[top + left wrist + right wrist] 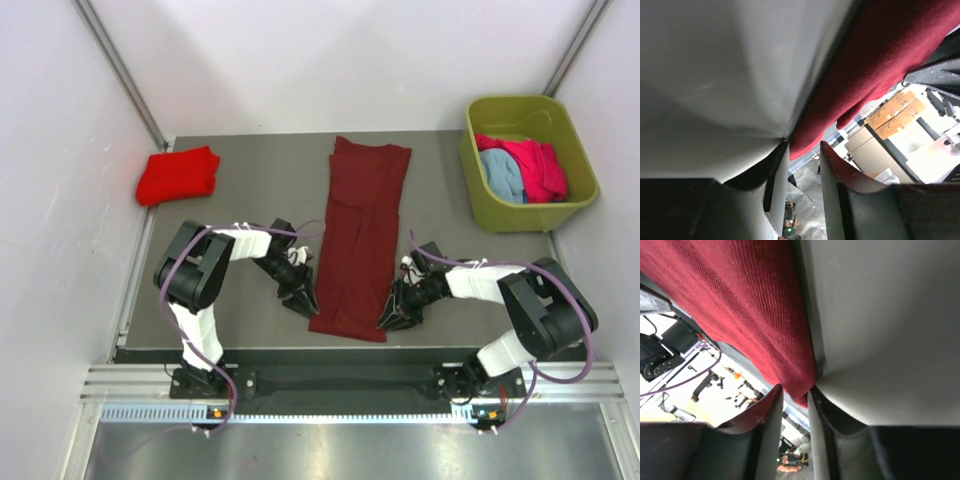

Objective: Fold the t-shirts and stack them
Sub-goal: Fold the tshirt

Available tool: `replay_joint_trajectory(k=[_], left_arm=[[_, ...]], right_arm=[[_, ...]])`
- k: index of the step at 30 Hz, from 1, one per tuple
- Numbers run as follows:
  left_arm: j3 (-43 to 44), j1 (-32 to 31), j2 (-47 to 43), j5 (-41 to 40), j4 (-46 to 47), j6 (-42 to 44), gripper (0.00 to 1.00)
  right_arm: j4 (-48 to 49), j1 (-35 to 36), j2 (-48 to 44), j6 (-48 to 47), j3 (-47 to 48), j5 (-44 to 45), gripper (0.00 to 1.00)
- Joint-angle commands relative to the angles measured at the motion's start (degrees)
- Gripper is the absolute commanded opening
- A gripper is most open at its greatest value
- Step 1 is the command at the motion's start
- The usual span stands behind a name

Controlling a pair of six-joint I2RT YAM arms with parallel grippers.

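Left end effector [300, 297]: jaws part open, with the near left corner of the maroon t-shirt [360, 230] lying in the mouth between the fingertips [779, 160]. A gap shows beside the cloth, so as far as seen it is not clamped. Right end effector [393, 318]: jaws much narrower, the near right corner sitting between the tips. Cannot tell whether it is pinched or only straddled. The shirt lies as a long narrow strip, its near hem between the two end effectors, running straight away from both. Judgement: thin knit, light, limp, several layers. It will sag and drag when lifted, and the layers may slide apart if only the top one is caught. Best hold is the two near corners, through all layers, both sides raised level. Under the fingers the table [250, 190] is flat matt grey, probably low grip. Well beyond the left end effector, to its outer side, lies a folded bright red t-shirt [178, 175]. Beyond the right one, far and outward, an olive-green tub [520, 215] holds a pink t-shirt [535, 165] and a light blue t-shirt [500, 172]. White walls [330, 60] close three sides.
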Motion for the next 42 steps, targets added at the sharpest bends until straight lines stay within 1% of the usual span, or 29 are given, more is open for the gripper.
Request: replay_joint_trajectory(k=[1, 4, 7, 8, 9, 10, 11, 12, 16, 19, 20, 24, 28, 29, 31, 35, 40, 42], left_arm=[[-0.18, -1.55, -1.2, 1.31, 1.61, -0.54, 0.36], [0.43, -2.6, -0.76, 1.22, 1.43, -0.36, 0.35], [0.61, -2.95, -0.4, 1.48, 1.69, -0.45, 0.3], [0.87, -3.39, -0.23, 1.74, 1.87, -0.36, 0.26], [1.05, -3.57, -0.23, 1.83, 1.96, -0.1, 0.11], [1.23, -3.74, -0.23, 1.66, 1.78, -0.19, 0.05], [1.58, -3.92, -0.58, 1.57, 1.78, -0.19, 0.03], [1.75, -3.92, -0.75, 1.57, 1.17, 0.34, 0.0], [1.67, -4.36, -3.21, 0.34, -0.06, 2.8, 0.0], [2.28, -4.97, -6.37, -0.89, -0.76, 4.55, 0.0], [3.07, -5.15, -8.03, -1.33, -1.2, 5.26, 0.0], [3.95, -5.33, -12.35, -3.7, -2.43, 8.42, 0.0], [6.84, -5.42, -15.08, -5.81, -4.02, 11.15, 0.0], [8.77, -5.42, -15.17, -6.16, -4.19, 11.59, 0.0], [11.41, -5.42, -14.12, -7.21, -5.16, 13.34, 0.0], [19.57, -5.33, -10.62, -8.62, -6.92, 15.28, 0.0], [26.88, -5.33, -5.86, -8.89, -7.71, 15.98, 0.0], [31.62, -5.15, -3.23, -10.37, -8.41, 16.86, 0.0]], right_arm=[[0.69, 1.05, 2.29, -0.37, -0.19, 7.14, 0.25], [0.77, 1.05, 2.29, -0.46, 0.43, 7.49, 0.23], [1.47, 1.14, 2.12, -0.37, 0.34, 7.49, 0.18], [1.74, 1.14, 1.94, -0.37, 0.34, 7.66, 0.1], [1.83, 1.14, 1.85, -0.37, 0.43, 7.93, 0.07], [2.0, 1.14, 1.68, -0.54, 0.69, 7.93, 0.03], [1.74, 0.96, 1.15, -0.8, 0.87, 7.93, 0.0], [1.39, 0.79, 0.71, -1.15, 1.22, 7.84, 0.0], [-2.56, -0.35, -3.24, -5.36, 2.19, 10.3, 0.0], [-4.15, -1.93, -8.15, -8.44, 2.28, 12.23, 0.0], [-5.19, -2.72, -10.69, -9.32, 2.36, 12.5, 0.0], [-9.42, -5.89, -15.37, -13.9, 4.21, 14.34, 0.0], [-10.92, -8.97, -18.53, -16.8, 5.88, 14.7, 0.0], [-10.22, -10.01, -19.15, -16.89, 6.14, 14.52, 0.0], [-9.51, -11.07, -19.68, -17.42, 7.11, 14.52, 0.0], [-6.45, -13.97, -18.2, -17.51, 10.44, 13.82, 0.0], [-2.04, -14.86, -14.33, -17.33, 18.17, 12.76, 0.0], [-0.99, -15.12, -12.04, -17.42, 21.94, 12.76, 0.0]])
